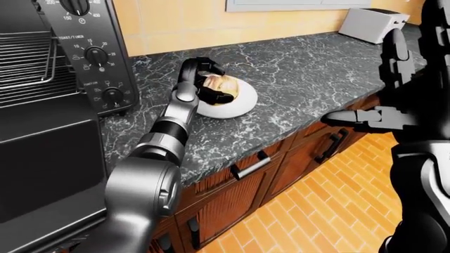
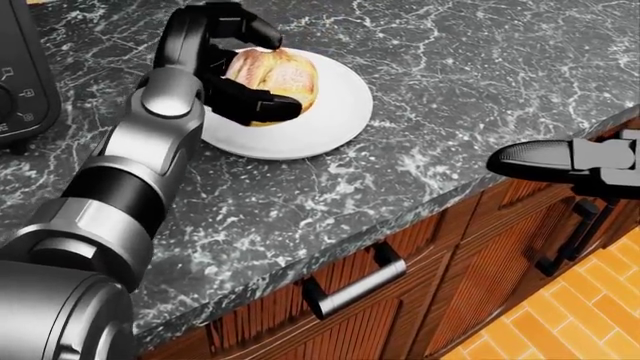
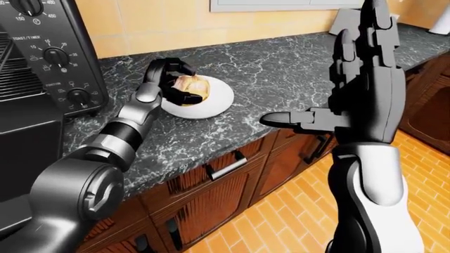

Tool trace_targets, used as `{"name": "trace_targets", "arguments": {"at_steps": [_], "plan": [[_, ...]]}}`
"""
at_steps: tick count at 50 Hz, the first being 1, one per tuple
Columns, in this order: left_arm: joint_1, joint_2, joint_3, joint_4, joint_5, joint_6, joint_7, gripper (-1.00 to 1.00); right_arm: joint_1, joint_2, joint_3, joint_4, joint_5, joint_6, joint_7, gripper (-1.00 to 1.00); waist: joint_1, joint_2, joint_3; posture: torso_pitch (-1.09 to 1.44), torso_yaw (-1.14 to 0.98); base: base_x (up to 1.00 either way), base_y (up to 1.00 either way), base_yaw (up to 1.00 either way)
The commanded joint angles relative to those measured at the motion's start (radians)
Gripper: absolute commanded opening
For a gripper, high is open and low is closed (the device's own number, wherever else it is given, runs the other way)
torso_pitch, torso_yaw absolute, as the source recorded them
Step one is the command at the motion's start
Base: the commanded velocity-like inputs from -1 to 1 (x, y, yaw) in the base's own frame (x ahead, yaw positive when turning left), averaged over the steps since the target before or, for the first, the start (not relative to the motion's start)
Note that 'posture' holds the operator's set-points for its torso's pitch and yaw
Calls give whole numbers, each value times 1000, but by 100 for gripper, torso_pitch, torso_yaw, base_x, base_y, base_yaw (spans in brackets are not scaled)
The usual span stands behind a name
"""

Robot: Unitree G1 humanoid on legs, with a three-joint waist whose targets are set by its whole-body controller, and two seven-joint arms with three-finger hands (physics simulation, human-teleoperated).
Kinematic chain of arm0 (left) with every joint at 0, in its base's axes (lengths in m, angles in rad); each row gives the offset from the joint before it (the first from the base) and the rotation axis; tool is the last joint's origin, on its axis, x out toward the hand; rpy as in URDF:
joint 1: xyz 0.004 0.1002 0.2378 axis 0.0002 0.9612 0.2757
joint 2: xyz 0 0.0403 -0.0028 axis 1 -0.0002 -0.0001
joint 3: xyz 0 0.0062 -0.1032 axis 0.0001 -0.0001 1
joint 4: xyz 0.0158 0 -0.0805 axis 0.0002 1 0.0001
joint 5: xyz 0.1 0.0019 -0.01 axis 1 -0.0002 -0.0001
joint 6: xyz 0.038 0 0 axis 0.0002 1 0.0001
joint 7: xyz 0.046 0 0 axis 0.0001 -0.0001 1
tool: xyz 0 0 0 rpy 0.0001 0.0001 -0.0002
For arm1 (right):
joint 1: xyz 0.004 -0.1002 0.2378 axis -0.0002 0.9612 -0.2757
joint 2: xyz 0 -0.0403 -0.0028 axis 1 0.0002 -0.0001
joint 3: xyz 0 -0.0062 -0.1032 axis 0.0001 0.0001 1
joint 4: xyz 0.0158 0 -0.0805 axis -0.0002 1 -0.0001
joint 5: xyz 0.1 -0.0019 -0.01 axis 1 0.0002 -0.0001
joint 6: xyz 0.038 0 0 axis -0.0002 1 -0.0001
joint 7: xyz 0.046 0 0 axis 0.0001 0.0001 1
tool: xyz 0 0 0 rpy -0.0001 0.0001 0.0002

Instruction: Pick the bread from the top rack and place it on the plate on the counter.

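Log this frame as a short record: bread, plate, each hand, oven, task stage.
bread: over the plate, gripped by the left hand
plate: white, on the dark marble counter
left hand: fingers closed round the bread
right hand: open, raised, holding nothing
oven: at left of the left-eye view, door open
task stage: bread at the plate, not yet released
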Motion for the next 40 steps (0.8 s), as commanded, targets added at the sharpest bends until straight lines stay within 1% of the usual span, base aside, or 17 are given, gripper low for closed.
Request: {"name": "trace_targets", "arguments": {"at_steps": [1, 5, 8, 13, 14, 16, 17, 20, 21, 22, 23, 31, 32, 33, 36, 37, 40], "plan": [[-46, 9, 0, -46, 1, -32, 7, -25, -23, -11, -10, -21, -3, -22, -4, 100, 0, 0, -25, 0, -54, 0, 0, 0], [-40, 9, 1, -44, 4, -36, 11, -24, -27, -11, -6, -19, -7, -21, -5, 100, -1, 1, -25, 0, -54, 0, 0, 0], [-35, 7, 1, -43, 7, -37, 12, -26, -26, -10, -4, -18, -11, -23, -4, 100, -1, 1, -26, 0, -54, 0, 0, 0], [-28, 5, 2, -42, 11, -35, 10, -18, -24, -9, -5, -17, -14, -25, -1, 100, -1, 1, -27, 0, -54, 0, 0, 0], [-27, 5, 3, -42, 11, -35, 10, -7, -26, -9, -5, -18, -13, -22, -1, 100, -1, 1, -27, 0, -54, 0, 0, 0], [-27, 6, 2, -42, 13, -33, 8, 0, -27, -10, -8, -20, -10, -19, -1, 100, -1, 1, -27, 0, -54, 0, 0, 0], [-26, 6, 2, -42, 14, -33, 9, 15, -28, -11, -9, -19, -9, -19, -1, 100, -1, 1, -27, 0, -54, 0, 0, 0], [-26, 6, 2, -42, 16, -31, 7, 25, -30, -14, -11, -22, -5, -15, -1, 100, -1, 1, -26, 0, -54, 0, 0, 0], [-27, 6, 1, -42, 17, -30, 6, 35, -32, -14, -12, -22, -3, -13, -1, 100, -1, 1, -26, 0, -54, 0, 0, 0], [-27, 6, 1, -42, 17, -29, 5, 39, -34, -15, -13, -22, -1, -11, -2, 100, -1, 1, -26, 0, -54, 0, 0, 0], [-28, 5, 2, -42, 17, -30, 5, 51, -35, -17, -13, -23, -1, -10, -2, 100, -1, 1, -26, 0, -54, 0, 0, 0], [-29, 5, 2, -42, 21, -28, 6, 56, -36, -18, -11, -24, 2, -8, -6, 100, -1, 0, -27, 0, -54, 0, 0, 0], [-30, 5, 3, -42, 21, -28, 5, 64, -35, -18, -13, -25, 3, -8, -6, 100, -1, 0, -27, 0, -54, 0, 0, 0], [-30, 5, 3, -42, 20, -27, 5, 67, -34, -19, -14, -26, 4, -7, -6, 100, -1, 0, -28, 0, -54, 0, 0, 0], [-29, 6, 3, -42, 20, -28, 6, 95, -33, -18, -13, -27, 4, -8, -7, 100, -1, 0, -28, 0, -54, 0, 0, 0], [-29, 6, 4, -42, 20, -27, 6, 100, -33, -18, -13, -26, 4, -9, -7, 100, -1, 0, -27, 0, -54, 0, 0, 0], [-36, 9, 5, -44, 17, -29, 5, 100, -35, -19, -12, -27, 4, -7, -8, 100, -1, 0, -27, 0, -54, 0, 0, 0]]}}
